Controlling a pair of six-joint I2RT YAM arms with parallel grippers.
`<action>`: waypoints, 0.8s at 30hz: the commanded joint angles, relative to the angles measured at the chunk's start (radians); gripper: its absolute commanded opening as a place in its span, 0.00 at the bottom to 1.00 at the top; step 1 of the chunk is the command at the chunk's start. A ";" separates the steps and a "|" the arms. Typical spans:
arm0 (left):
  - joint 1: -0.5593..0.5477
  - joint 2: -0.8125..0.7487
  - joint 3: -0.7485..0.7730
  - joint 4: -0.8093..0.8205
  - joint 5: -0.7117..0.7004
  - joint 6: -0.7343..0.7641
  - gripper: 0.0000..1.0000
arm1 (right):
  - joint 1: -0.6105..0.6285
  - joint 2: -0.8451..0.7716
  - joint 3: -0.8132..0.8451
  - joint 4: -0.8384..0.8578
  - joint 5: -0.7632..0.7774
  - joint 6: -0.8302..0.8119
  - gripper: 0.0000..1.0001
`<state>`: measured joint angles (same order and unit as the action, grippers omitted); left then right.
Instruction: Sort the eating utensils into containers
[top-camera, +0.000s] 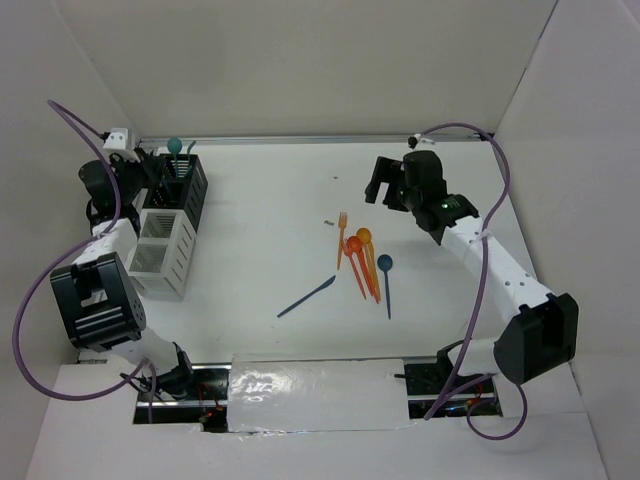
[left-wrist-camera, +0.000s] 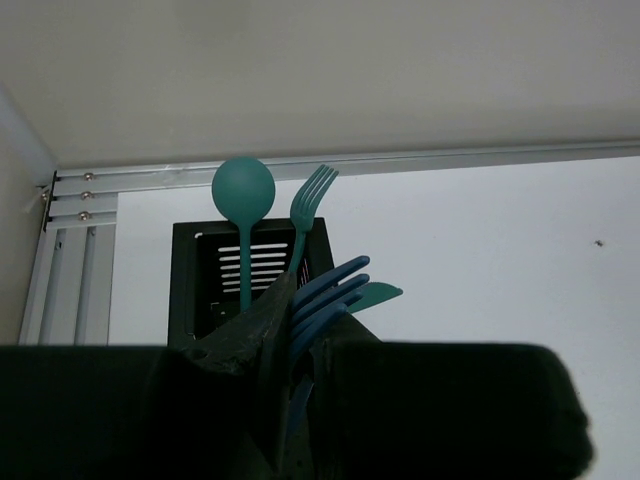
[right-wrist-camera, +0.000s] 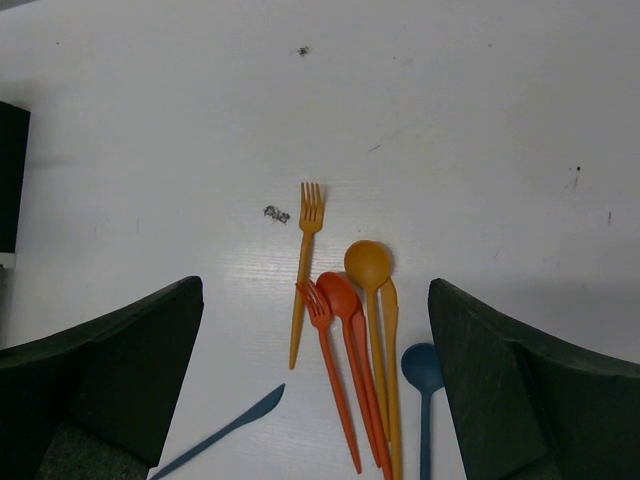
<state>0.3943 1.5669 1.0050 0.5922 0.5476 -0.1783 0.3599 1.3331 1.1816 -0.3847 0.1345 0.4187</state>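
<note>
— Gripping anything on my left?

— Yes. Your left gripper (left-wrist-camera: 300, 325) is closed narrow on a dark blue fork (left-wrist-camera: 333, 287), whose tines poke out past the fingers. It sits over the black bin (left-wrist-camera: 190, 270), where a teal spoon (left-wrist-camera: 243, 188) and a teal fork (left-wrist-camera: 313, 190) stand head up. A teal tip (left-wrist-camera: 378, 294) shows beside the blue tines. I can't tell whether it's in your grip or in the bin.

— So which step is this?

— The drop-off, I'd judge. Next you only need to let the jaws part.

— And my right?

— Your right gripper (right-wrist-camera: 315, 290) stands wide open and empty above the pile on the table (right-wrist-camera: 480, 120). An orange fork (right-wrist-camera: 303, 270) lies at the pile's edge. A red fork (right-wrist-camera: 335, 390), a red spoon (right-wrist-camera: 338, 295) and an orange spoon (right-wrist-camera: 368, 262) overlap. A dark blue spoon (right-wrist-camera: 423, 368) lies just beside them, and a dark blue knife (right-wrist-camera: 235, 425) lies apart. Take the orange fork first; it looks the easiest to pinch alone.

— How much room do I have?

— It's tight on the left, with the back rail (left-wrist-camera: 420, 158) and the side wall (top-camera: 60, 90) close to the bins. The right has open table all around the pile.
</note>
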 joint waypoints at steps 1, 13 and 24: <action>0.000 0.005 -0.005 0.089 -0.002 0.033 0.22 | -0.007 -0.012 -0.010 -0.008 0.050 0.038 1.00; 0.000 -0.065 0.048 -0.046 -0.129 -0.018 0.74 | -0.032 -0.028 -0.114 -0.117 0.120 0.181 1.00; -0.144 -0.255 0.253 -0.435 0.061 0.043 0.79 | -0.032 -0.041 -0.335 -0.132 0.056 0.235 0.90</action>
<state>0.3264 1.3857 1.2072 0.2592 0.5045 -0.1856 0.3294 1.3224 0.8898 -0.5049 0.2131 0.6163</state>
